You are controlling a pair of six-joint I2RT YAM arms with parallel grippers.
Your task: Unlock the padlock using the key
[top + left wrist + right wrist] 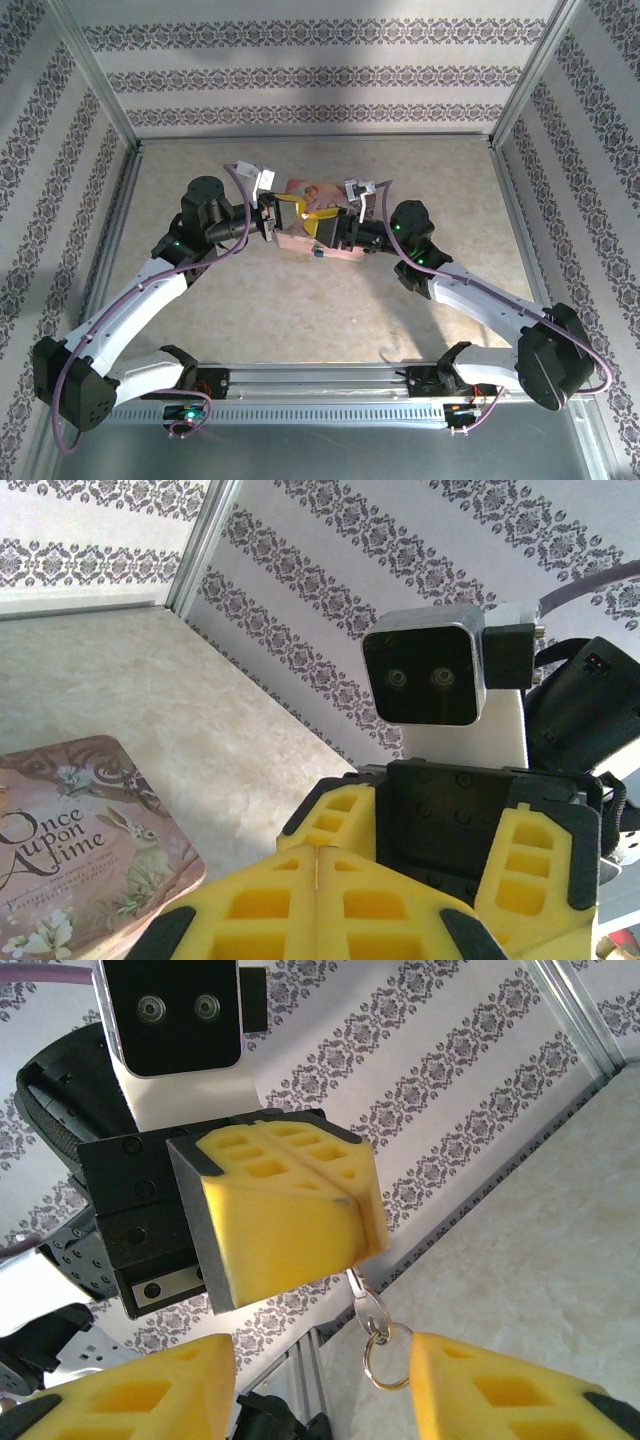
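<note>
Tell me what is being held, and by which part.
The left gripper pinches the key by its blade end; its head and ring hang free below it. The right gripper is open, holding nothing.

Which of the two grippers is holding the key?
The left gripper, shut on the key, whose ring dangles below; the right gripper is open, gripping nothing.

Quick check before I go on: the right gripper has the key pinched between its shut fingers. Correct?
Not quite. It is the left gripper that has the key pinched between its shut fingers. The right gripper is open. The right wrist view shows this.
</note>
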